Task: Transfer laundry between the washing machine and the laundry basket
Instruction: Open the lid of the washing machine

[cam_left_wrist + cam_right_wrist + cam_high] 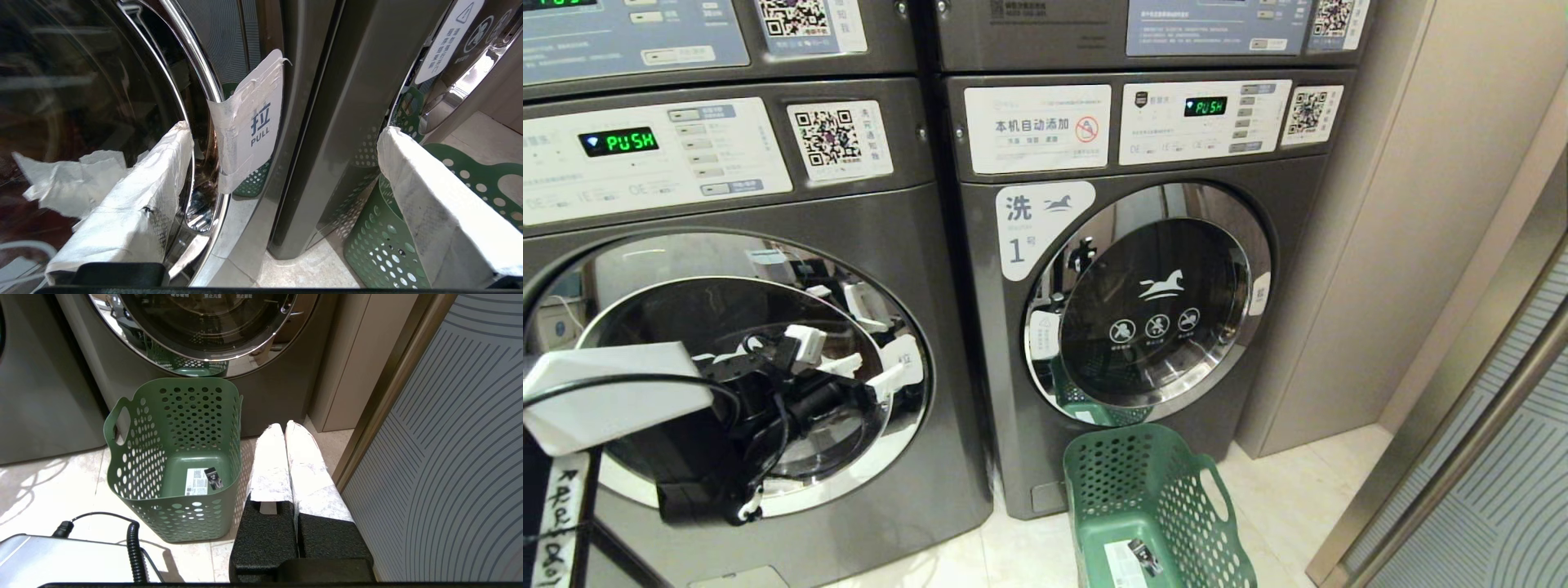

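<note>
The washing machine (pixel 768 212) on the left is dark grey, and its round chrome-rimmed door (pixel 196 61) is closed. A white PULL tab (pixel 253 122) sticks out at the door's edge. My left gripper (pixel 849 359) is held up in front of that door, open, with the tab between its white-wrapped fingers (pixel 155 175) and nothing gripped. The green laundry basket (pixel 1192 514) stands on the floor before the other machine, holding only a paper label. My right gripper (pixel 285 425) hangs low beside the basket (pixel 188 412), shut and empty. The laundry is out of view.
A like machine labelled 1 (pixel 1143 310) stands to the right, door closed, with the basket (pixel 380 245) at its foot. A beige panel (pixel 1380 245) and a metal-framed patterned glass panel (pixel 449 437) close in the right side. My base's grey corner and a coiled cable (pixel 130 543) lie near the basket.
</note>
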